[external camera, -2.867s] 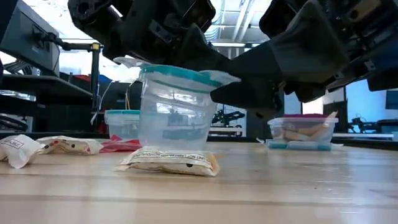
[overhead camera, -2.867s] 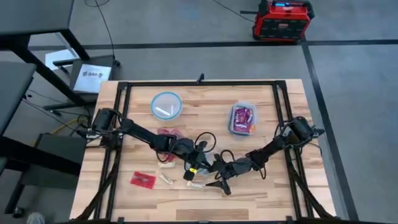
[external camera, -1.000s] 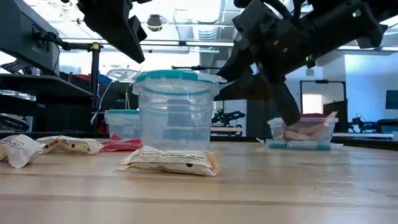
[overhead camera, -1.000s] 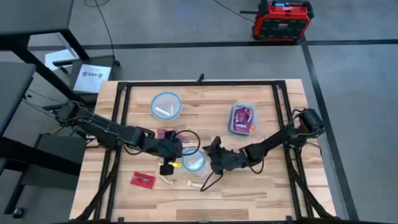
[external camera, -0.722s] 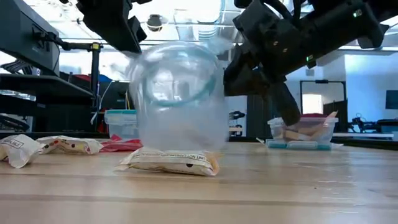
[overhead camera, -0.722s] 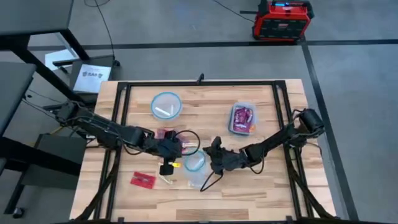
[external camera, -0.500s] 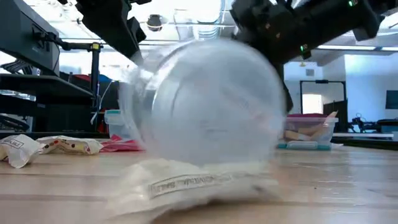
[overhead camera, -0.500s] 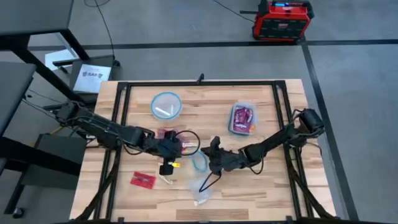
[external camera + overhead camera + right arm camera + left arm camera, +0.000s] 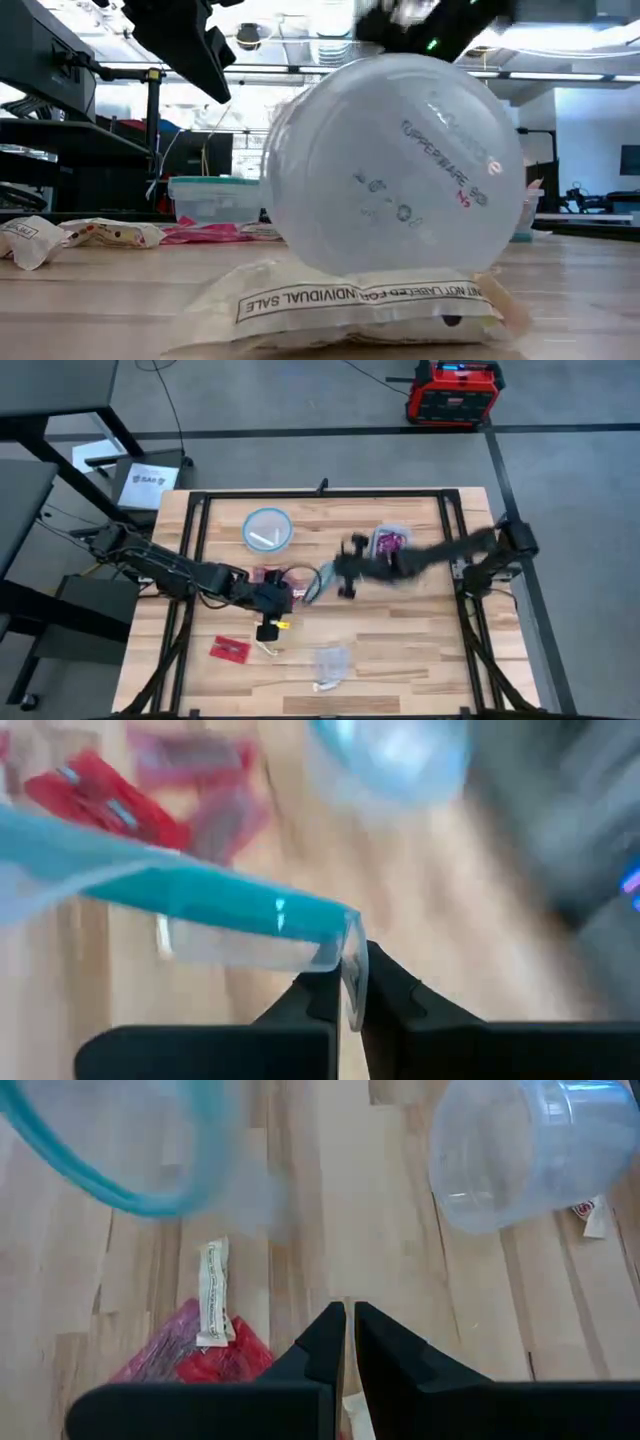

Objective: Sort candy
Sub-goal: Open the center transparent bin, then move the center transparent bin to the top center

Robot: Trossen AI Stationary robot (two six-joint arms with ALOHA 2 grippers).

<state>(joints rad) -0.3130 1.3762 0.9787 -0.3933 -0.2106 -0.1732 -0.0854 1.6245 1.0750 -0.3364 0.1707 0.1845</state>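
The right gripper [image 9: 345, 982] pinched a blue-rimmed lid [image 9: 200, 905] above mid-table; the clear tub [image 9: 330, 660] lay tipped on a white stick candy [image 9: 350, 300] (near the front edge). The left gripper [image 9: 349, 1320] hovered closed.

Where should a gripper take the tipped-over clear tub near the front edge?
Probably pinch the wall at its open rim, coming from the table's back: the tub lies on its side on a candy packet, base facing the front edge.

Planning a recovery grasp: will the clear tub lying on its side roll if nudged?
Probably: the clear tub lies on its round wall, partly on a white packet, so a nudge likely rolls it. It looks empty, so probably light.
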